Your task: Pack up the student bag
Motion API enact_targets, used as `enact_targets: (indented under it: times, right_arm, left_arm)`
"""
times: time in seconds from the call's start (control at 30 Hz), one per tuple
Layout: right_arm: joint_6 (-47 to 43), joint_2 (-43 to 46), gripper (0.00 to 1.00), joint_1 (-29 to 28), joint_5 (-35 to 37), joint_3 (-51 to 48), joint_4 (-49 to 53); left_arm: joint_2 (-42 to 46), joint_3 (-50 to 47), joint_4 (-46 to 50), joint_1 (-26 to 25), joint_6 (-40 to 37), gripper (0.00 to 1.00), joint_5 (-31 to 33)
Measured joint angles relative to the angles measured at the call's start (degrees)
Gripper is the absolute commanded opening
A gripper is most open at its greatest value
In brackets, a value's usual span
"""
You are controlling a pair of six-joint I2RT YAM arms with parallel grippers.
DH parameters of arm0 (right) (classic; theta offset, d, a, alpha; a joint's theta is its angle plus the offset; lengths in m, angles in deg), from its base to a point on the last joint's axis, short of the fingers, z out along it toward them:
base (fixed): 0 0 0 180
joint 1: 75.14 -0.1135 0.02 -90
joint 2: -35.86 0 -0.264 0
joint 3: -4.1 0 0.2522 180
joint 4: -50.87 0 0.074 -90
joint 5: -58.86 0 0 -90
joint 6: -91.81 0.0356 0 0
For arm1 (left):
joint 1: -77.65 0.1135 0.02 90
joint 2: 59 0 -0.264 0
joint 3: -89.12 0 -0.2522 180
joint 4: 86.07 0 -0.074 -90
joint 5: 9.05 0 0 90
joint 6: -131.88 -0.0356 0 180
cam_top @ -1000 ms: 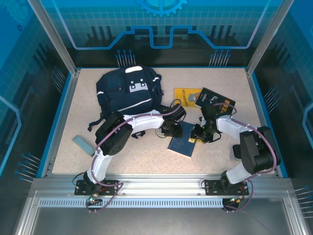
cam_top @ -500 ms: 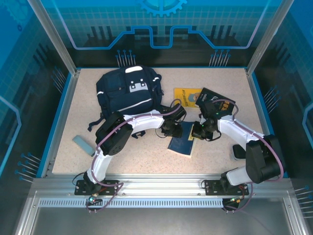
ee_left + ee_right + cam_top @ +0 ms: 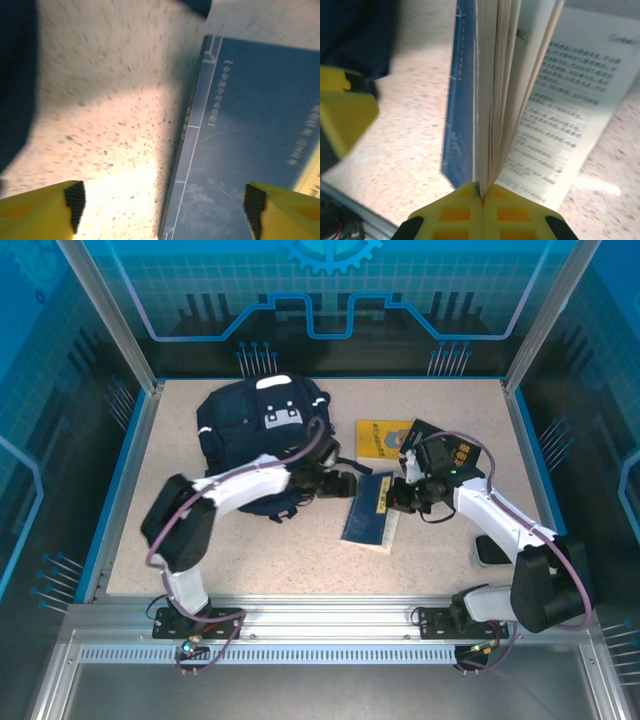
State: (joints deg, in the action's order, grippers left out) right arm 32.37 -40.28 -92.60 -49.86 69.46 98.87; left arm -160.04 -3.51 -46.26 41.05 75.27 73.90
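The student bag, a navy backpack, lies at the back left of the table; its dark fabric fills the left edge of the left wrist view. A blue book lies mid-table with its right edge raised. My right gripper is shut on that edge: its yellow fingertips pinch a few pages, which fan open beneath the blue cover. My left gripper hovers open just left of the book, its pads apart over the table and the book's cover.
A yellow book and a black book lie behind the right gripper. A dark object sits near the right arm. The table is ringed by a blue rim and metal posts.
My left gripper has opened and its arm has swung its elbow out to the left. The right gripper closed on the blue book's edge, lifted it and shifted it slightly away.
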Motion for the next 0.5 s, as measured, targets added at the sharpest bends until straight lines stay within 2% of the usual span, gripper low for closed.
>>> enact_targets:
  times: [0.2, 0.5]
  right_arm:
    - [-4.1, 1.0, 0.00, 0.2, -8.7, 4.1, -3.0]
    - [-4.7, 1.1, 0.00, 0.3, -21.5, 8.1, -7.2]
  left_arm:
    - [10.7, -8.1, -6.7, 6.0, 2.5, 0.99, -7.1]
    - [17.2, -18.3, -16.7, 10.3, 5.8, 0.99, -16.4]
